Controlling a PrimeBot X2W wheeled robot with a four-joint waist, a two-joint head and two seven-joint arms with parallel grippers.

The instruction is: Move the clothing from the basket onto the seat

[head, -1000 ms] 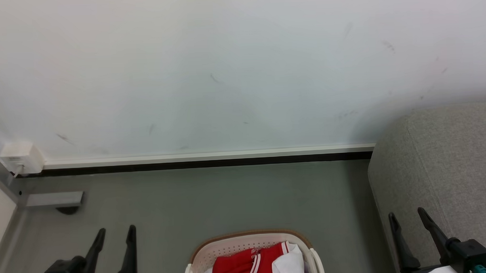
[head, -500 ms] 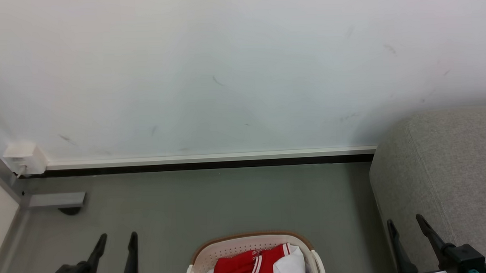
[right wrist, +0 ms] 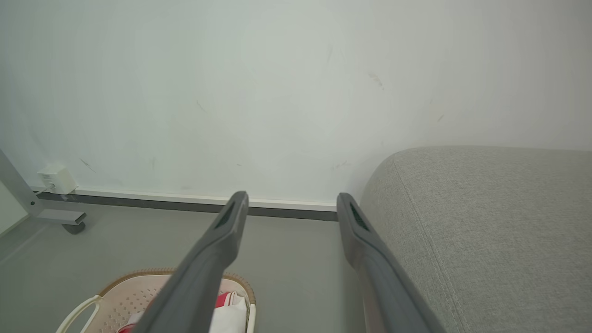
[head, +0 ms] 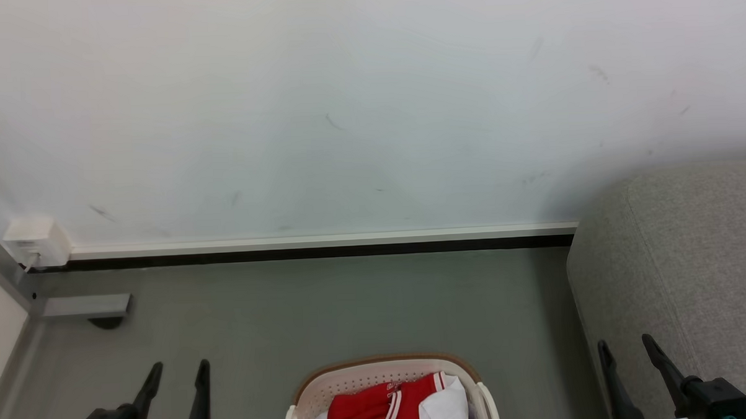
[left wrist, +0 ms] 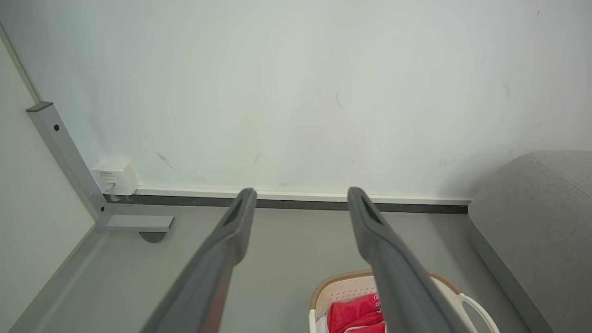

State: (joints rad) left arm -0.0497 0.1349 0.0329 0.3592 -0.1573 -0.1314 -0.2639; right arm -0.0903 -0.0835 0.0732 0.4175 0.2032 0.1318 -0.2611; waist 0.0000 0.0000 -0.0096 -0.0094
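Your left gripper (head: 180, 365) and right gripper (head: 624, 342) both stand wide apart, holding nothing. The red clothing (head: 386, 404) lies in the laundry basket (head: 348, 381) between them, near the grey couch (head: 691, 254). If you descend off-centre, a finger may catch the perforated wall and tip the basket.

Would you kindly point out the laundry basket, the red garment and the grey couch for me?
laundry basket (head: 354, 377), head view, far perforated wall.
red garment (head: 361, 411), head view, red fabric left of the stripes.
grey couch (head: 691, 254), head view, woven fabric right of the seam.
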